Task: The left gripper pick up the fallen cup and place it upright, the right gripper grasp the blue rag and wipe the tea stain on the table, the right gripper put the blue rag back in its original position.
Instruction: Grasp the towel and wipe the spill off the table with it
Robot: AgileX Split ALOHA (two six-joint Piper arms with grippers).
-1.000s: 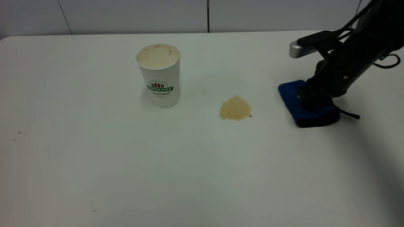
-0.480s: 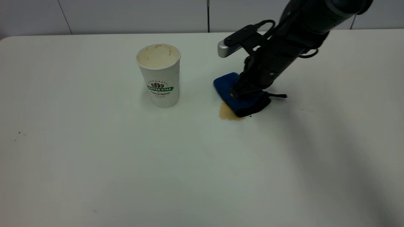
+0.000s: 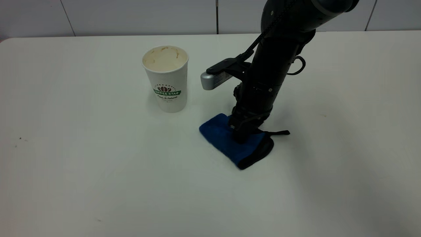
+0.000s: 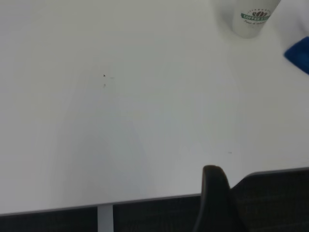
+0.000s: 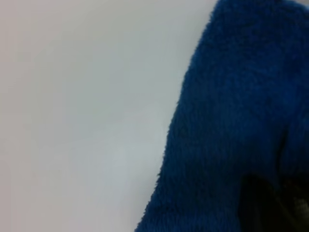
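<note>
The white paper cup (image 3: 166, 79) with the green COFFEE STAR logo stands upright on the white table (image 3: 82, 148); it also shows in the left wrist view (image 4: 253, 19). My right gripper (image 3: 241, 136) points down and is shut on the blue rag (image 3: 223, 140), pressing it flat on the table to the right of the cup and nearer the front. The rag fills the right half of the right wrist view (image 5: 241, 111). No tea stain shows; the rag and gripper cover that area. My left gripper is outside the exterior view; only part of it shows in the left wrist view, over the table's edge.
The rag's black loop strap (image 3: 279, 133) trails to the right. A few tiny dark specks (image 3: 19, 139) lie at the table's left. A grey panelled wall (image 3: 131, 16) runs behind the table.
My right gripper dragged the rag from the right side leftward over the tea stain, then toward the front. The stain no longer shows. The cup has not moved.
</note>
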